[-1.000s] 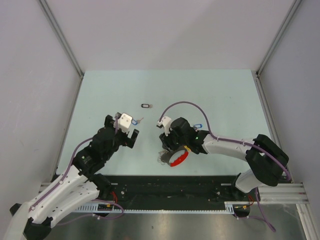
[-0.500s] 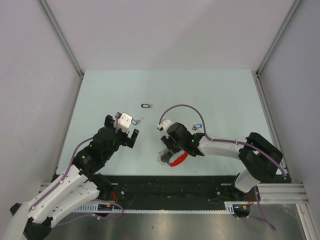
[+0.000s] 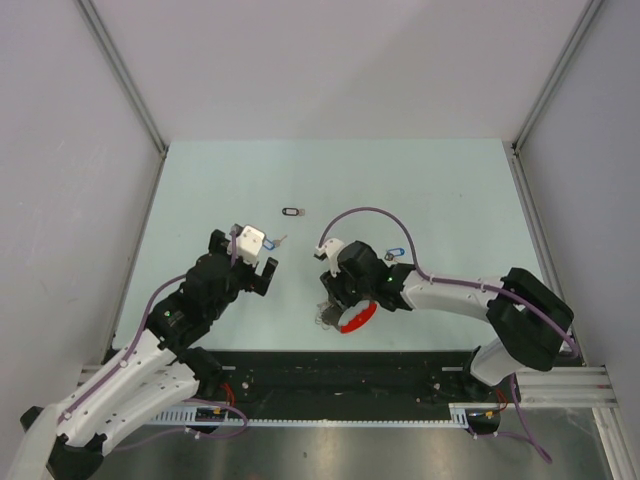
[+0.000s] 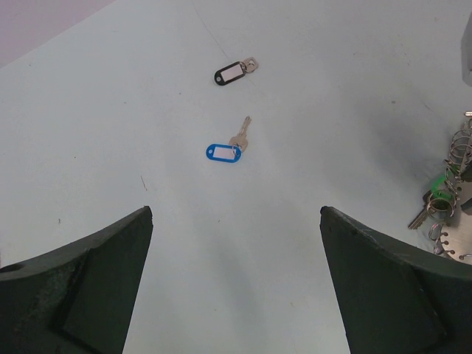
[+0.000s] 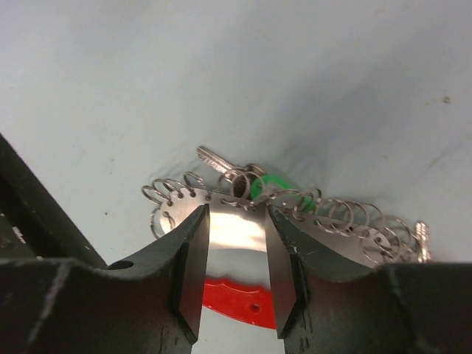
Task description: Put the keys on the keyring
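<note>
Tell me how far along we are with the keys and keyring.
Done: no key added that I can see. In hand: the right gripper is closing over the keyring's metal plate. Remaining: the blue-tagged key and black-tagged key lie loose on the table, ahead of the open, empty left gripper.

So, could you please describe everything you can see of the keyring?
The keyring is a flat, shiny metal plate edged with small split rings, plus a red curved band. A silver key and a green tag hang from it. The right hand is closing over the plate near the front edge of the table.
</note>
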You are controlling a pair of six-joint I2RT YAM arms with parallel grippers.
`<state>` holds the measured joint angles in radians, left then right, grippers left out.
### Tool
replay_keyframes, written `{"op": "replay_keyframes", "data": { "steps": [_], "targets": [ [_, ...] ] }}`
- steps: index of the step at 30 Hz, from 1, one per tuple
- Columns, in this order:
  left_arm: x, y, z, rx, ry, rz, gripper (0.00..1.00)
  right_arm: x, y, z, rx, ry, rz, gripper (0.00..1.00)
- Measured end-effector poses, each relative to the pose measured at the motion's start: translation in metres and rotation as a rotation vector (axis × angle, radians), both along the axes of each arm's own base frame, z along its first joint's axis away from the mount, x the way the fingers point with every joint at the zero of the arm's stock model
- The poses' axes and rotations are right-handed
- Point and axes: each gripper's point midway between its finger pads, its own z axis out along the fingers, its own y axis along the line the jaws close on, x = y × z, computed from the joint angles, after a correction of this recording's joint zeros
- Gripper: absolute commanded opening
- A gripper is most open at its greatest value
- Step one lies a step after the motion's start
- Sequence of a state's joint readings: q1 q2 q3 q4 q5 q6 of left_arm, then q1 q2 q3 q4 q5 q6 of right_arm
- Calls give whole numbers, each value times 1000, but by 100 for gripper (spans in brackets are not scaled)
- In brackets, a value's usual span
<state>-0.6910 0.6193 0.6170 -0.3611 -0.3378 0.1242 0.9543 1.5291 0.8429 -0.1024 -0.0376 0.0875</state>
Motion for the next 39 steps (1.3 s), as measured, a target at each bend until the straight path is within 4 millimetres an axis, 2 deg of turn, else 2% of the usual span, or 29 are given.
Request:
{"op": "replay_keyframes", "data": {
  "steps": [6, 15, 21, 25, 32, 39],
  "targets": [
    [0, 0, 0, 0, 0, 0, 100, -8, 19, -12, 34, 67, 69, 36],
    [0, 0, 0, 0, 0, 0, 100, -16, 28, -32, 63, 140, 165, 33],
    [0, 0, 0, 0, 0, 0, 100, -16, 32, -34, 88, 157, 212, 17],
    [0, 0, 0, 0, 0, 0, 100, -18, 32, -33, 94, 164, 235, 0],
    [0, 0, 0, 0, 0, 0, 100, -19, 26, -27, 79, 135, 282, 0],
    [-1, -2, 0, -4, 2, -10, 100, -13, 28, 1, 115, 4, 356, 0]
  ]
}}
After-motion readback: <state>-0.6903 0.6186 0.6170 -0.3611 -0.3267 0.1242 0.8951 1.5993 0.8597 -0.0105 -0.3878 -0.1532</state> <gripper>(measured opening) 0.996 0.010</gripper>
